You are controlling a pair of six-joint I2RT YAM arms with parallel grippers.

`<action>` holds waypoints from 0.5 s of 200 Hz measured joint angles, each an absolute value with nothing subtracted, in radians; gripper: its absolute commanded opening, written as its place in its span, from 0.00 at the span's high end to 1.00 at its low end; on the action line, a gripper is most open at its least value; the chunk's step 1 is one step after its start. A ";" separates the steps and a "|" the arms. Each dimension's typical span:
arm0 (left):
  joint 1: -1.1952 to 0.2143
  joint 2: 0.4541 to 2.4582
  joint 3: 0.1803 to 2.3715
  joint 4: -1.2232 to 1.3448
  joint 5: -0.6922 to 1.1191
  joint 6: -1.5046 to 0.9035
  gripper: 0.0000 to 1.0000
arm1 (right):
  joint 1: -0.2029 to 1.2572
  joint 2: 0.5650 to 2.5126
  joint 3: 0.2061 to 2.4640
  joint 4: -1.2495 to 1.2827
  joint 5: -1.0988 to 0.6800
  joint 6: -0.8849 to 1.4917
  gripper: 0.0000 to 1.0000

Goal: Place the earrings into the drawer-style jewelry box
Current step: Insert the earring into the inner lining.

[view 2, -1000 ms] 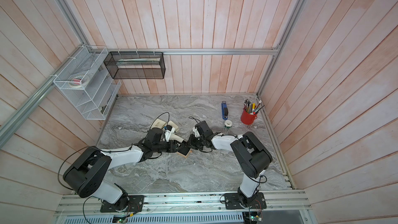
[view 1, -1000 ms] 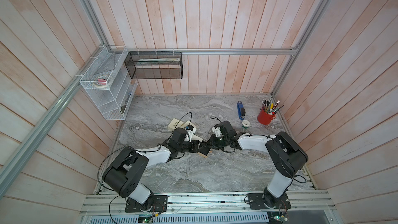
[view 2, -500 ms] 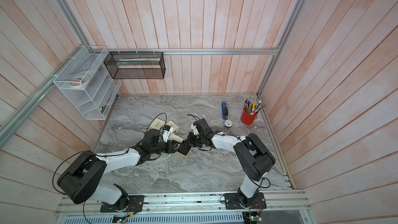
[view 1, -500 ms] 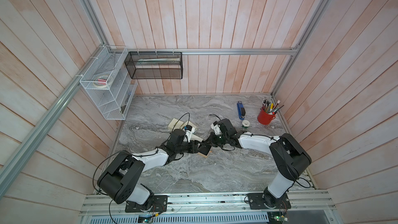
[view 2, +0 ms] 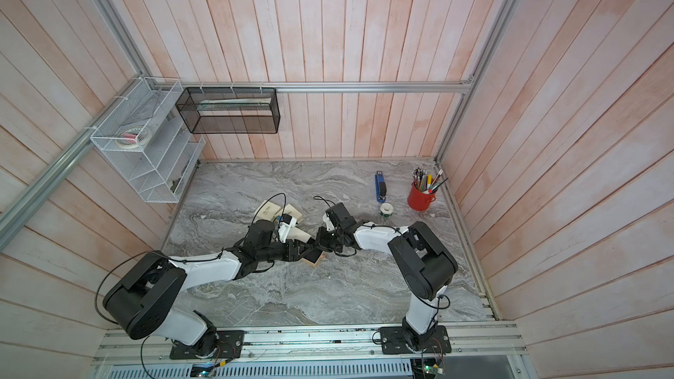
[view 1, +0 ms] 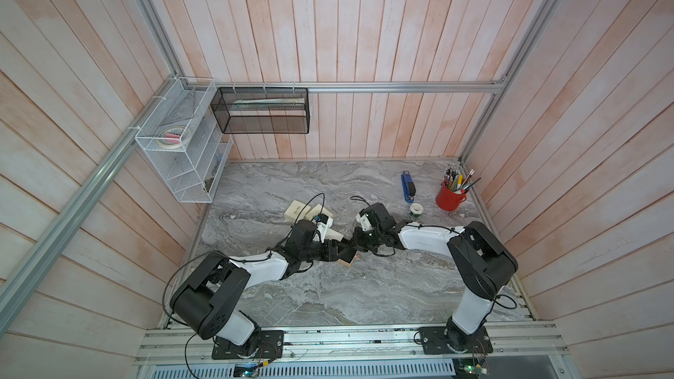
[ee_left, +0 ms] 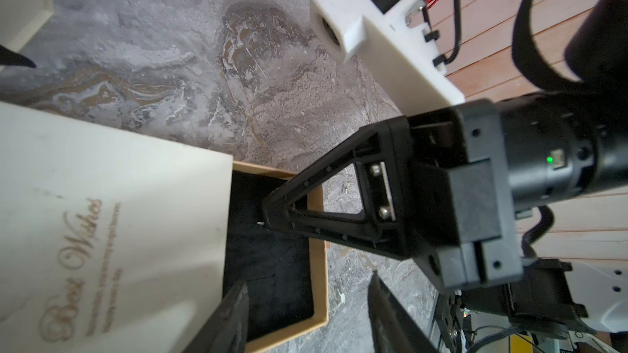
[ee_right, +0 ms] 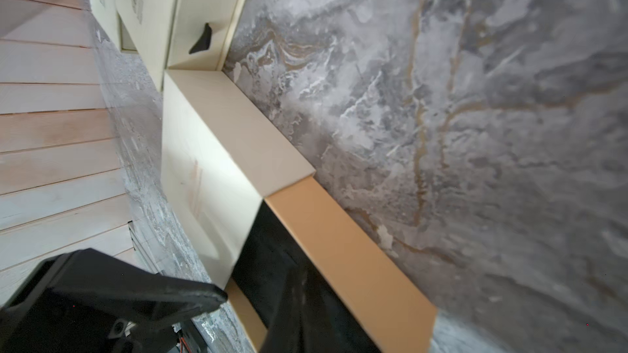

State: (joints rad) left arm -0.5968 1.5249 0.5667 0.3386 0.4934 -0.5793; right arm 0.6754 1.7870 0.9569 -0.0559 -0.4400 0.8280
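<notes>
The jewelry box lies at mid-table, a cream sleeve [ee_left: 119, 215] with a tan drawer [ee_left: 317, 266] pulled out, black-lined; it shows in both top views [view 1: 348, 258] [view 2: 314, 258]. My right gripper [ee_left: 265, 219] is shut, its tip down on the black lining. A tiny pale speck, an earring [ee_left: 260, 223], sits at that tip; whether it is pinched I cannot tell. In the right wrist view the shut right gripper [ee_right: 300, 276] covers the lining beside the tan wall [ee_right: 356, 266]. My left gripper [ee_left: 307, 281] is open, one finger over the drawer, the other outside its end wall.
Two more cream boxes [view 1: 297, 210] [view 1: 317, 211] lie just behind the left arm. A blue stapler [view 1: 408, 187], a tape roll [view 1: 415, 209] and a red pen cup [view 1: 450, 196] stand at the back right. A white wire rack [view 1: 182, 140] and a black mesh basket [view 1: 260, 111] hang on the walls.
The left arm's elbow has swung a little outward. Both grippers have stayed at the open drawer.
</notes>
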 measured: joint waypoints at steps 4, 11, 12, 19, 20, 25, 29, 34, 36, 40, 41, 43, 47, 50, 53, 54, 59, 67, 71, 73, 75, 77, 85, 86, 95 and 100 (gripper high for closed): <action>-0.597 1.526 0.567 0.337 0.493 -0.579 0.43 | 0.676 1.787 0.958 -0.061 -0.438 0.827 1.00; -0.597 1.528 0.567 0.336 0.494 -0.579 0.43 | 0.677 1.787 0.959 -0.066 -0.433 0.824 1.00; -0.597 1.528 0.567 0.336 0.493 -0.579 0.43 | 0.677 1.787 0.960 -0.067 -0.432 0.823 1.00; -0.597 1.530 0.567 0.336 0.493 -0.579 0.43 | 0.678 1.787 0.961 -0.072 -0.427 0.820 1.00; -0.597 1.530 0.567 0.336 0.493 -0.579 0.43 | 0.678 1.787 0.962 -0.073 -0.426 0.819 1.00; -0.597 1.530 0.567 0.336 0.493 -0.579 0.43 | 0.678 1.788 0.964 -0.077 -0.422 0.818 1.00; -0.597 1.531 0.567 0.336 0.493 -0.579 0.43 | 0.678 1.788 0.965 -0.080 -0.420 0.817 1.00; -0.597 1.531 0.567 0.336 0.493 -0.579 0.43 | 0.678 1.788 0.965 -0.080 -0.419 0.815 1.00; -0.597 1.531 0.567 0.336 0.493 -0.579 0.43 | 0.679 1.788 0.966 -0.081 -0.418 0.814 1.00; -0.597 1.531 0.567 0.336 0.493 -0.579 0.43 | 0.679 1.788 0.966 -0.082 -0.416 0.814 1.00; -0.597 1.531 0.567 0.336 0.493 -0.579 0.43 | 0.679 1.788 0.966 -0.082 -0.416 0.813 1.00; -0.597 1.531 0.567 0.336 0.493 -0.579 0.43 | 0.679 1.788 0.966 -0.083 -0.415 0.814 1.00; -0.597 1.531 0.567 0.336 0.493 -0.579 0.43 | 0.679 1.788 0.966 -0.084 -0.415 0.813 1.00; -0.597 1.531 0.567 0.335 0.493 -0.579 0.43 | 0.679 1.788 0.966 -0.084 -0.414 0.813 1.00; -0.597 1.531 0.567 0.335 0.493 -0.579 0.43 | 0.679 1.788 0.966 -0.084 -0.414 0.813 1.00; -0.597 1.531 0.567 0.335 0.493 -0.579 0.43 | 0.679 1.788 0.966 -0.084 -0.413 0.813 1.00; -0.597 1.531 0.567 0.335 0.493 -0.579 0.43 | 0.679 1.788 0.966 -0.085 -0.412 0.813 1.00; -0.597 1.531 0.567 0.334 0.493 -0.579 0.43 | 0.680 1.788 0.966 -0.085 -0.411 0.810 1.00; -0.597 1.531 0.568 0.331 0.493 -0.579 0.43 | 0.680 1.788 0.966 -0.085 -0.412 0.809 1.00; -0.597 1.531 0.568 0.330 0.493 -0.579 0.43 | 0.680 1.788 0.966 -0.084 -0.412 0.808 1.00; -0.597 1.531 0.569 0.329 0.493 -0.578 0.43 | 0.680 1.788 0.966 -0.084 -0.412 0.807 1.00; -0.597 1.531 0.570 0.327 0.492 -0.577 0.43 | 0.680 1.788 0.966 -0.084 -0.412 0.807 1.00; -0.597 1.530 0.575 0.318 0.490 -0.574 0.43 | 0.680 1.786 0.966 -0.083 -0.412 0.802 1.00; -0.597 1.530 0.576 0.317 0.490 -0.574 0.43 | 0.680 1.785 0.966 -0.083 -0.411 0.801 1.00; -0.597 1.528 0.587 0.301 0.486 -0.568 0.43 | 0.680 1.776 0.966 -0.083 -0.410 0.790 1.00; -0.597 1.525 0.594 0.292 0.482 -0.566 0.43 | 0.680 1.769 0.966 -0.083 -0.408 0.783 0.99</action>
